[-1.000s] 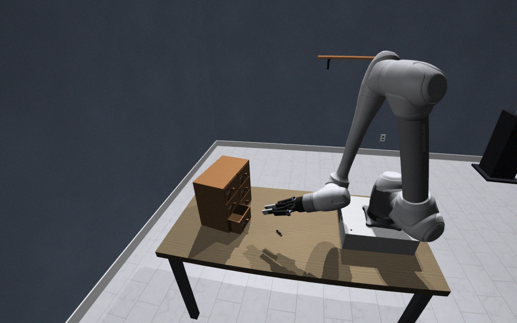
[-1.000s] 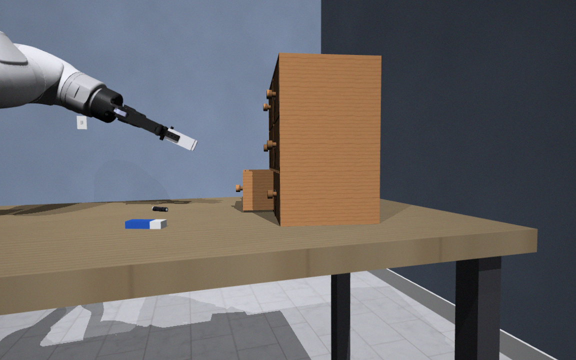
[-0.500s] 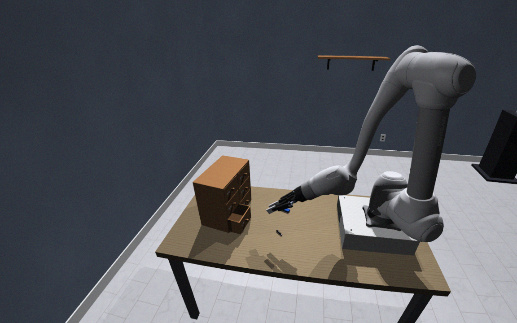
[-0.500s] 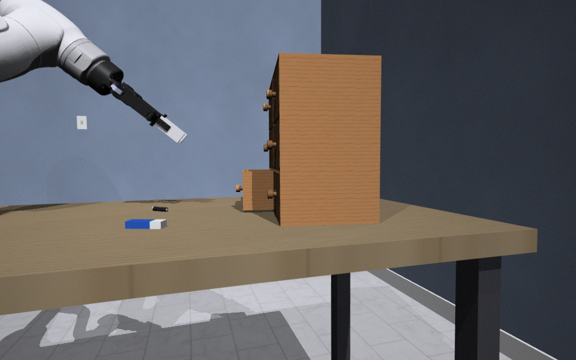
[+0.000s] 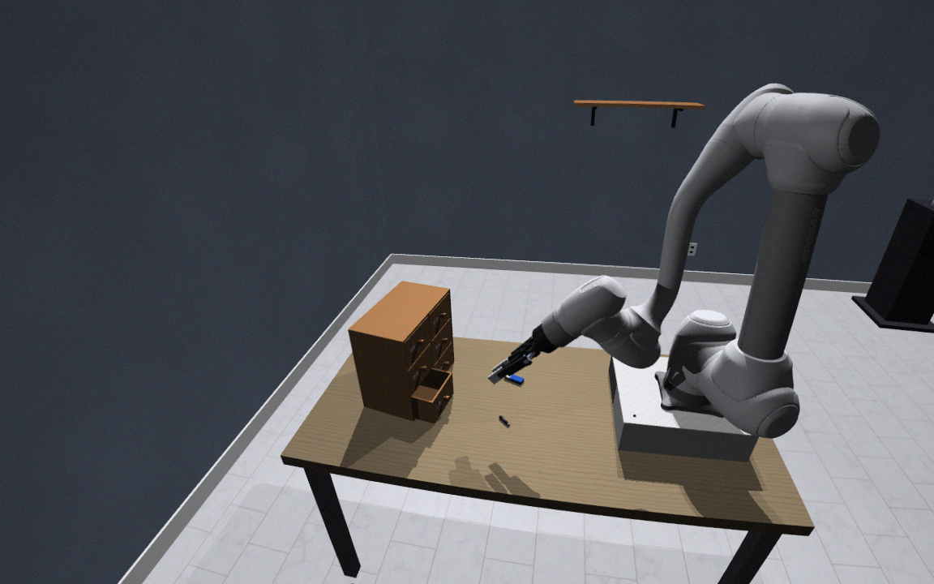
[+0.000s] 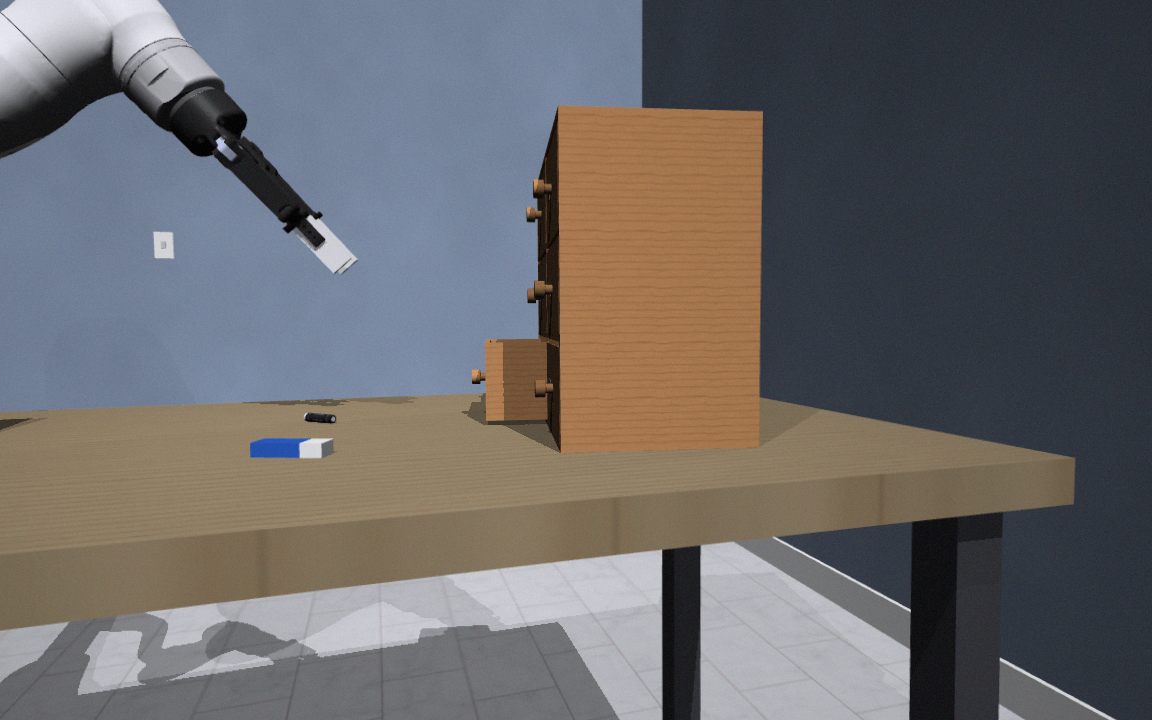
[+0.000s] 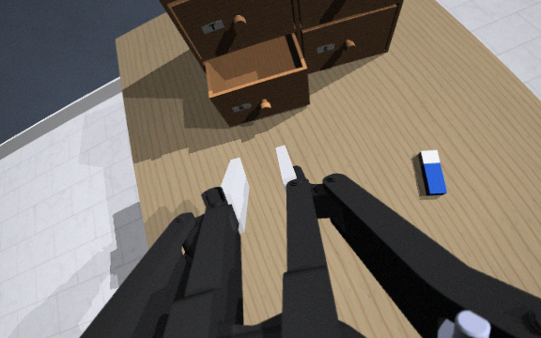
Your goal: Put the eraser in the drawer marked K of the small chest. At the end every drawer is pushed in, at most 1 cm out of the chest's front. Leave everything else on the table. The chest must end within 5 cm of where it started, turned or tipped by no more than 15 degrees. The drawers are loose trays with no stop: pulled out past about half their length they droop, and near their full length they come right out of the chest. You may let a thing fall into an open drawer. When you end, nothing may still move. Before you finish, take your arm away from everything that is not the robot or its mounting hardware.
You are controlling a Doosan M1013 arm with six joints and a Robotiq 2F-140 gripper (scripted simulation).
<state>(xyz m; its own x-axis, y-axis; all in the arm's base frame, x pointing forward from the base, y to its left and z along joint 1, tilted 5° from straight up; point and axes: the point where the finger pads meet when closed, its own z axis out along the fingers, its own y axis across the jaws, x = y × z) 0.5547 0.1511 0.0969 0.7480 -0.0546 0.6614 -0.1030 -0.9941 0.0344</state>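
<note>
The blue-and-white eraser lies flat on the table; it also shows in the side view and at the right of the wrist view. The small wooden chest stands at the table's left end. Its bottom drawer on the near side is pulled out and looks empty; its label is too small to read. My gripper hangs well above the table, tilted down toward the chest, left of the eraser. Its fingers are nearly shut, with a small gap and nothing between them.
A small black cylinder lies on the table between the eraser and the front edge. The arm's grey base block stands at the right end. The other drawers are pushed in.
</note>
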